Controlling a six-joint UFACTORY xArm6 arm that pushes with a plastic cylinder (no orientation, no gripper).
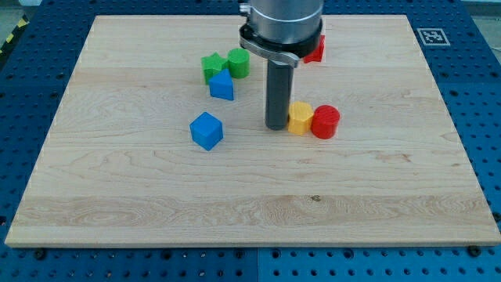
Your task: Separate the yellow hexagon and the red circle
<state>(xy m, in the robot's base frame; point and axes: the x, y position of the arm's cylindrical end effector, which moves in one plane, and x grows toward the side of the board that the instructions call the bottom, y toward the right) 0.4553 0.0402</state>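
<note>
My tip: the lower end of the dark rod, my tip (276, 126), sits on the wooden board (117, 196) near its middle. It is a plain rod with nothing to open or close and it holds nothing; it can only push.

Yellow hexagon: the yellow hexagon (300, 118) lies at 3 o'clock from my tip, just beside it. Whether the two touch I cannot tell.

Red circle: the red circle (326, 122) lies at 3 o'clock from the hexagon, apparently touching it, so the pair is not yet separated.

Key relation: tip, hexagon and circle stand in one line running 9 to 3 o'clock — the pair's long axis points straight at the rod. In my judgement a push along that line would drive both blocks together rather than part them.

Next move, as a guess: bring the tip round to 12 or 6 o'clock of the seam between the two and push across the axis, or catch the hexagon alone off-centre.

Risk: a glancing contact may turn the pair instead of splitting it.

Other blocks: a blue cube (207, 131) at 9 o'clock of the tip, well apart; a blue block (222, 85), a green star (212, 67) and a green cylinder (239, 63) clustered at 10 to 11 o'clock; a red block (315, 48) at 1 o'clock, partly hidden by the arm — its shape is unclear.
</note>
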